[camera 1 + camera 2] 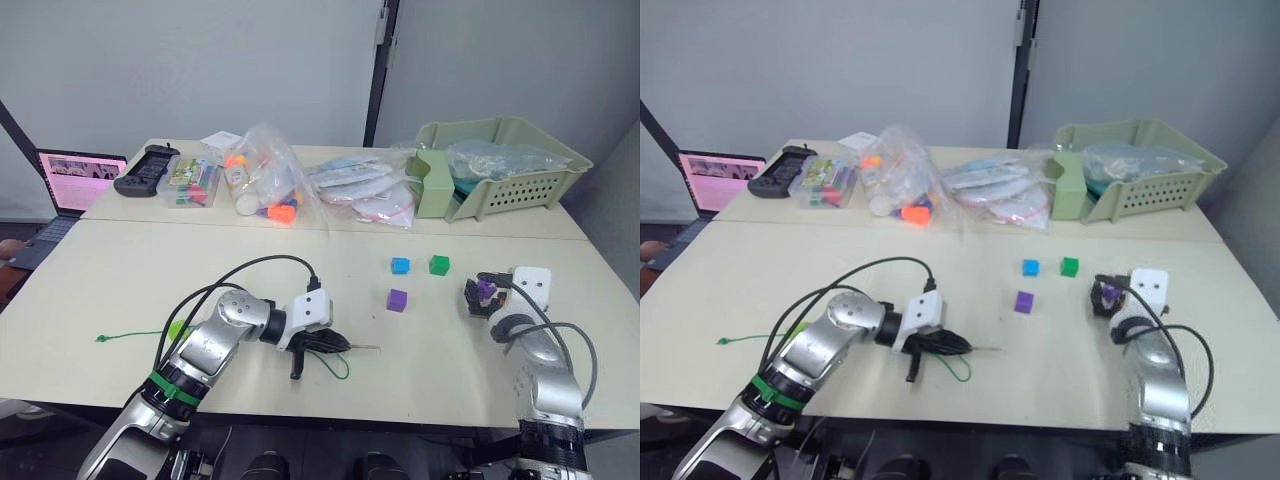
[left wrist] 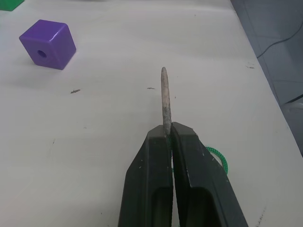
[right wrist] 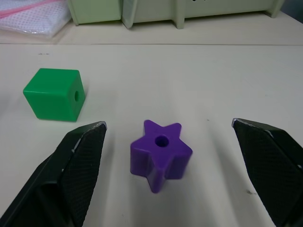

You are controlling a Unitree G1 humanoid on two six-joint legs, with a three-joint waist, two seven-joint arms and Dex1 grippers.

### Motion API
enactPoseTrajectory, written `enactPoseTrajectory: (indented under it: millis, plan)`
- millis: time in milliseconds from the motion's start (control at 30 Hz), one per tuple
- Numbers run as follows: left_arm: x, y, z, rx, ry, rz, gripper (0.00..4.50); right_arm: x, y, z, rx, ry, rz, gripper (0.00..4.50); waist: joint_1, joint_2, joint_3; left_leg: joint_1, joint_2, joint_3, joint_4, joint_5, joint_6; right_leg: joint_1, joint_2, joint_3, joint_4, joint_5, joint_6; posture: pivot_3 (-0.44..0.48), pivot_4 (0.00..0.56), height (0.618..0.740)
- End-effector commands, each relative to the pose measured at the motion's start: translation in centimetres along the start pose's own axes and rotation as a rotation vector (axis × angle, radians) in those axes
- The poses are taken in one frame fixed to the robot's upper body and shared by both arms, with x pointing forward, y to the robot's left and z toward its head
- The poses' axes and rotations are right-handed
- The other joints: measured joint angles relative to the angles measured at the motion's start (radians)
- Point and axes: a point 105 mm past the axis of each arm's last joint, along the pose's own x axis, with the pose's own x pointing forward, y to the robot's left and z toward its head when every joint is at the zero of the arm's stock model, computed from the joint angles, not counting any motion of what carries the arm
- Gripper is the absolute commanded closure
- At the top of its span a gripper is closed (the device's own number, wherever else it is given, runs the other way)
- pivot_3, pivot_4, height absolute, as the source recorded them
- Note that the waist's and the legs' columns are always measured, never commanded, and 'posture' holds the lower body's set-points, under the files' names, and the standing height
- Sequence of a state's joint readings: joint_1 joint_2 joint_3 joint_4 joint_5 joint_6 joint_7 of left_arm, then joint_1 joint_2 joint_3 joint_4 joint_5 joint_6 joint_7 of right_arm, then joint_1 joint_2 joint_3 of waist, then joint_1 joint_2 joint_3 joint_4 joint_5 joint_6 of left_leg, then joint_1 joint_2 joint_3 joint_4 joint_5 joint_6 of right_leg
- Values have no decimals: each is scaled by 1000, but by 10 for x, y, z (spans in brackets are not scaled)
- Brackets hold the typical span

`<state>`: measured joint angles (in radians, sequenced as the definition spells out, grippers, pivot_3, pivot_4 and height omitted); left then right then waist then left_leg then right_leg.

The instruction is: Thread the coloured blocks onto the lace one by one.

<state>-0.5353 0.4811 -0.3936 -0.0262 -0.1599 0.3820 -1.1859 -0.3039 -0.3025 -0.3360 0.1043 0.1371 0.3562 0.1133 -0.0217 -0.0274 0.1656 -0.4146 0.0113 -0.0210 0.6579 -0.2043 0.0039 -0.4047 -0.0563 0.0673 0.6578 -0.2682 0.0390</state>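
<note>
My left gripper [image 1: 335, 343] lies low over the table's front and is shut on the lace's stiff tan tip [image 2: 164, 94], which sticks out past the fingers [image 2: 151, 156]. The green lace [image 1: 130, 335] [image 1: 342, 372] trails left across the table and loops under the gripper. A purple cube [image 1: 397, 300] sits just beyond the tip. Farther back stand a blue cube [image 1: 400, 265] and a dark green cube [image 1: 439, 264]. My right gripper [image 3: 168, 124] is open, its fingers either side of a purple star block [image 3: 161, 153] standing on the table.
Along the back are a laptop [image 1: 80, 178], a black controller [image 1: 148, 168], a clear box of small items [image 1: 190, 183], plastic bags with orange toy pieces [image 1: 265, 190], flat bags [image 1: 365, 190] and a pale green basket [image 1: 505, 165].
</note>
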Motion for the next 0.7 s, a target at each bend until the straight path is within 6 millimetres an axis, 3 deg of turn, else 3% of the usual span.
enactPoseTrajectory:
  millis: [33,67,133,400,600,700]
  plan:
    - [-4,1,9,29,-24,15,4500,5,2,4,-18,-21,4,17,0,0,0,0,0,0,0,0,0,0,0,0,0,0,0,0,150,740]
    - [-4,1,9,29,-24,15,4500,6,1,3,-11,-17,-4,17,1,0,0,0,0,0,0,0,0,0,0,0,0,0,0,0,150,740]
    - [-4,1,9,31,-22,16,4500,8,-2,1,1,-14,-23,529,2,0,0,0,0,0,0,0,0,0,0,0,0,0,0,0,150,740]
    - [-6,3,8,33,-18,23,4500,12,-1,-5,54,-14,-26,3117,1,0,0,0,1,0,0,0,0,0,0,0,0,0,0,0,150,740]
    - [-5,3,6,30,-16,25,4500,6,3,11,42,-89,1,3121,0,1,0,0,1,0,0,0,0,0,0,0,0,0,0,0,150,740]
    - [-5,3,6,27,-16,25,4500,-5,11,20,-79,-111,53,3121,1,1,0,0,1,0,0,0,0,0,0,0,0,0,0,0,150,740]
